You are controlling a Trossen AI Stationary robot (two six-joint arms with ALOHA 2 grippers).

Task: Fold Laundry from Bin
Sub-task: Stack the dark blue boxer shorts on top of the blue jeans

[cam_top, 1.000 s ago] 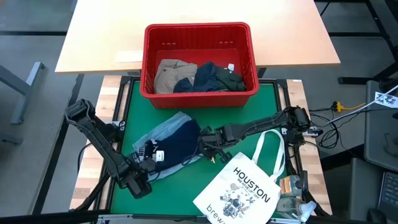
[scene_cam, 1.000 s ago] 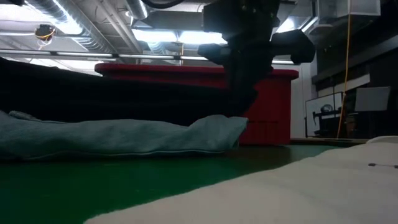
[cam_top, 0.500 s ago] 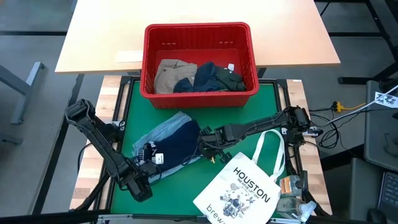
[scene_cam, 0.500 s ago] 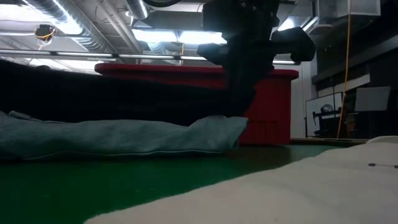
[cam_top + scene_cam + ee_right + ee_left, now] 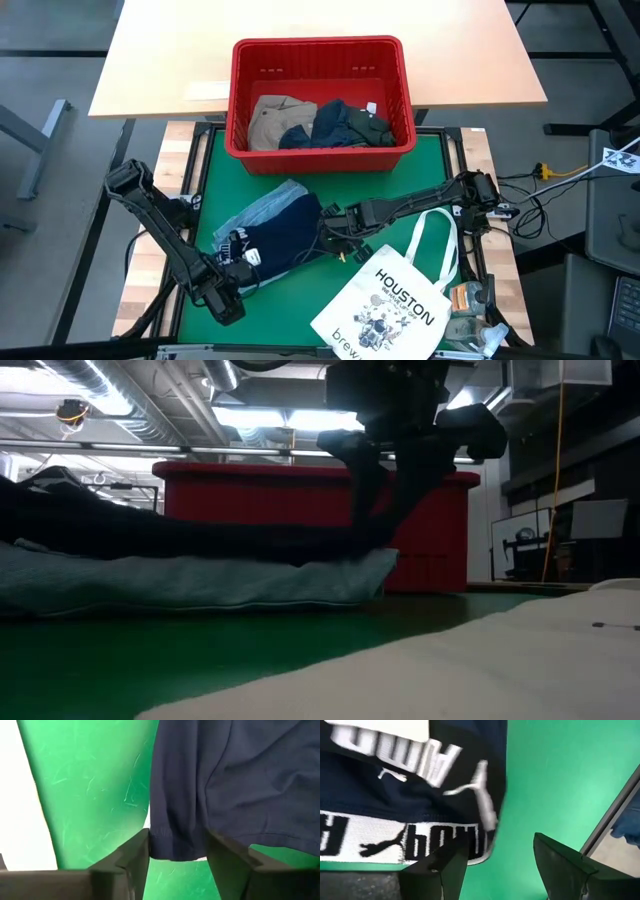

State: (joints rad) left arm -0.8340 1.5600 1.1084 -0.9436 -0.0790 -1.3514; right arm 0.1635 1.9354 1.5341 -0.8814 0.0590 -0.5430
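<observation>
- Navy garment (image 5: 285,236) spread on the green mat (image 5: 400,185), lying over a light blue denim piece (image 5: 262,204); white lettered waistband (image 5: 395,840) at the left-hand end.
- Left gripper (image 5: 243,262) just at that waistband edge, fingers (image 5: 445,870) apart, nothing pinched between them in the left wrist view.
- Right gripper (image 5: 333,226) at the opposite hem (image 5: 175,851), fingers spread either side of the cloth edge, not clamped.
- Risk: hem straddled by the right fingers likely to drag and spoil the fold if pulled away sideways.
- Risk: denim underneath may shift with the navy layer.
- Remaining laundry, khaki-tan (image 5: 278,116) and dark pieces, in the red bin (image 5: 318,46) at the mat's far edge.
- White HOUSTON tote bag (image 5: 385,300) just beside the right gripper, crowding the near right corner; open mat between garment and bin.
</observation>
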